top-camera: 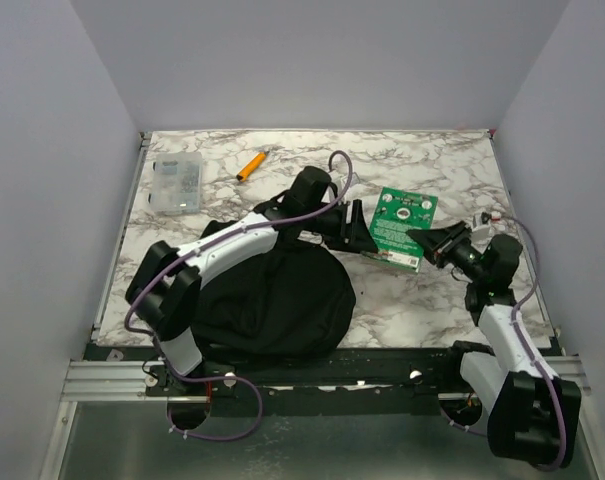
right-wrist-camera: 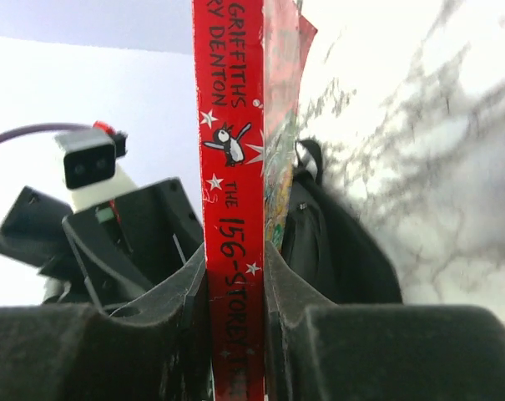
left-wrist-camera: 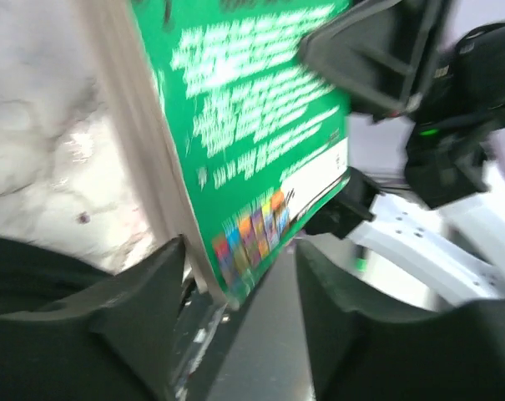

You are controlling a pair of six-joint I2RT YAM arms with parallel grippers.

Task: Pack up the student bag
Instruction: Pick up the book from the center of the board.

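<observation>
light bright, even, diffuse | soft shadows on table (top-camera: 432,300) | student bag (top-camera: 282,300) crushed to black | right wrist view: marble blown out, foreground soft | left wrist view: motion blur, book (left-wrist-camera: 260,125) text smeared

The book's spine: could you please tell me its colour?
The book's spine is red with black lettering and white stars, clearest in the right wrist view.

Marble table (top-camera: 432,300), black student bag (top-camera: 272,300), clear box (top-camera: 176,184), orange marker (top-camera: 250,166)
</observation>
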